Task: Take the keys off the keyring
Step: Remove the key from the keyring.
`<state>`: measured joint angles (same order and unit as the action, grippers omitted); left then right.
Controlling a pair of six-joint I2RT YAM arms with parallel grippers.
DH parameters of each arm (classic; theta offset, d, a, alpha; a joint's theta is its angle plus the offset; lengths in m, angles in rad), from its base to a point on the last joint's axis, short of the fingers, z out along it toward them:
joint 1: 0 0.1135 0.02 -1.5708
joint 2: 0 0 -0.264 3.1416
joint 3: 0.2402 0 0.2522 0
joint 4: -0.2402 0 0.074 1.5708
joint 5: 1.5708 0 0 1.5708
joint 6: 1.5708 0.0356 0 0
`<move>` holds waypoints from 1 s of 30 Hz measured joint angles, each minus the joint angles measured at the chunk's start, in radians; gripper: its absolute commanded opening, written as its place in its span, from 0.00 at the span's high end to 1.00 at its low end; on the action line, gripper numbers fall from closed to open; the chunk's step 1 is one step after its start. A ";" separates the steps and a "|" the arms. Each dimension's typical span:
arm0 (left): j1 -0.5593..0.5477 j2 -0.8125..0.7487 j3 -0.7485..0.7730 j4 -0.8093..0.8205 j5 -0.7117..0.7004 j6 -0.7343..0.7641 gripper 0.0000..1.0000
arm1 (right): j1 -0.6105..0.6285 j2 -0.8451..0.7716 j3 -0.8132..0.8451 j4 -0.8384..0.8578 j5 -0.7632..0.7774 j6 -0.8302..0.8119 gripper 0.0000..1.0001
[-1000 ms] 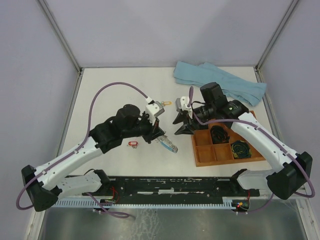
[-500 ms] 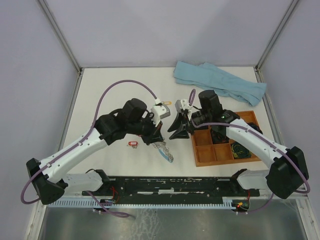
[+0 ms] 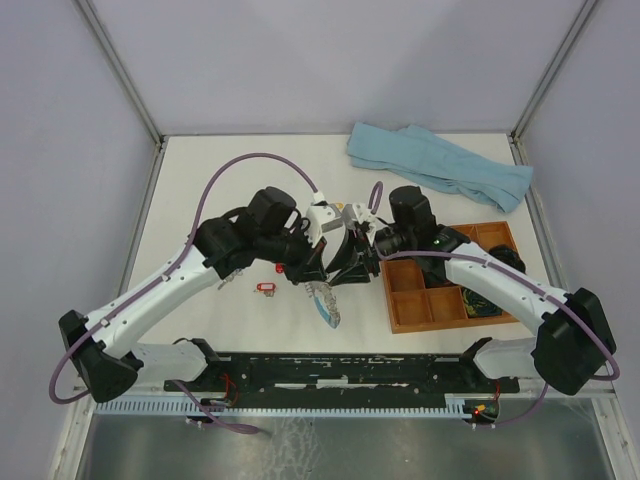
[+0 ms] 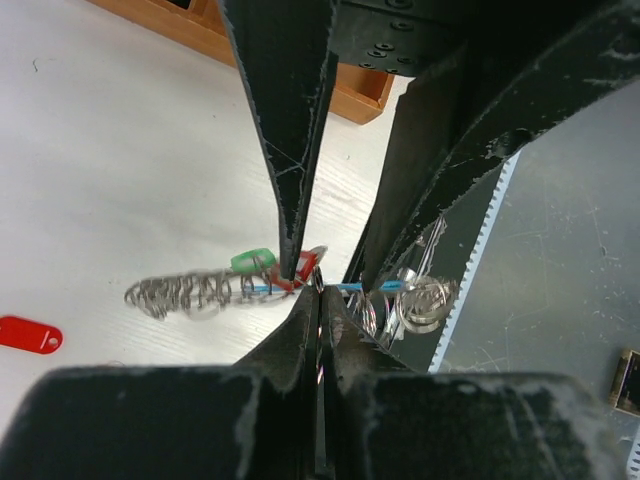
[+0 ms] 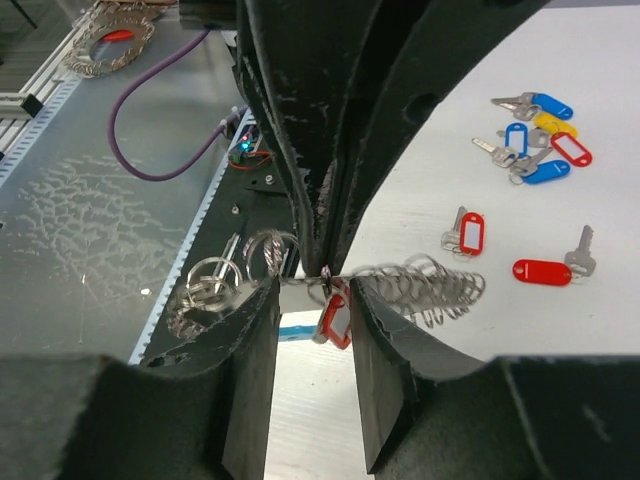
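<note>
White table point(image 3: 220, 180) bears a blue cloth point(image 3: 440, 165), wooden tray point(image 3: 412, 310) and red-tagged key point(image 3: 266, 288).

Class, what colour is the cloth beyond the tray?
The cloth is light blue, clearest in the top view.

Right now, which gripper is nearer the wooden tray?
Right. The right gripper sits just left of the tray; the left gripper is farther left, shut on the keyring.
</note>
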<state>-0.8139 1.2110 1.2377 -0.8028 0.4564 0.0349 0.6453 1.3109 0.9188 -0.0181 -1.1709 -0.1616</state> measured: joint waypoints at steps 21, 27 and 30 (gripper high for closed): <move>0.011 0.030 0.031 -0.033 0.063 0.038 0.97 | 0.026 0.011 0.003 -0.054 0.000 -0.029 0.72; 0.016 0.040 0.046 -0.042 0.074 0.042 0.97 | 0.026 0.011 0.003 -0.034 0.000 0.003 0.77; 0.016 0.042 0.053 -0.052 0.076 0.044 0.97 | 0.026 0.011 0.003 -0.029 0.000 0.008 0.80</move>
<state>-0.7975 1.2533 1.2911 -0.8547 0.5327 0.0788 0.6712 1.3224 0.9215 -0.0471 -1.1709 -0.1532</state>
